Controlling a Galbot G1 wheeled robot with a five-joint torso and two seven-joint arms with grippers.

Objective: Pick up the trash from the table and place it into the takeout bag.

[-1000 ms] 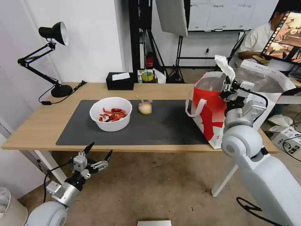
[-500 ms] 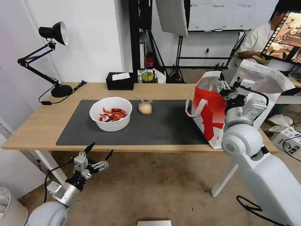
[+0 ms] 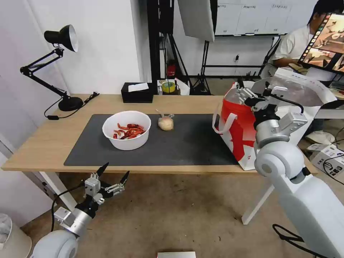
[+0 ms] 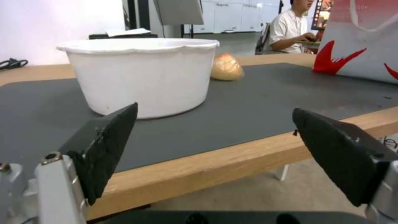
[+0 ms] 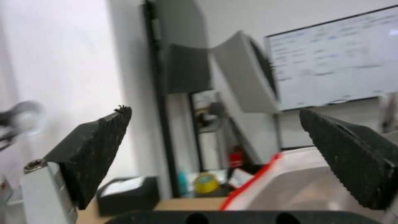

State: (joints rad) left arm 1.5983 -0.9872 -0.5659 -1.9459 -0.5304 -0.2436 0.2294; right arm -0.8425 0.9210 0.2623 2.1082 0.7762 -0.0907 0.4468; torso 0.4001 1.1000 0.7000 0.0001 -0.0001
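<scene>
R gripper [image 3: 247, 94] sits above the takeout bag [image 3: 238, 132] mouth at the table's [image 3: 43, 143] R end, fingers apart, nothing between them. L gripper [image 3: 111, 173] hangs just in front of the near table edge, fingers also apart, empty. Remaining trash on the mat: bowl [image 3: 126, 129] w/ red shells, small filled plastic bag [image 3: 165, 123] just beside it on the takeout-bag side. Both lie well L of the R gripper. L gripper is nearer the bowl, which sits ahead of its fingers.

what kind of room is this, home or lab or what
Most likely a lab or studio workspace, not a home: a whiteboard on the back wall, light stands behind the table, and a person at a monitor.
</scene>
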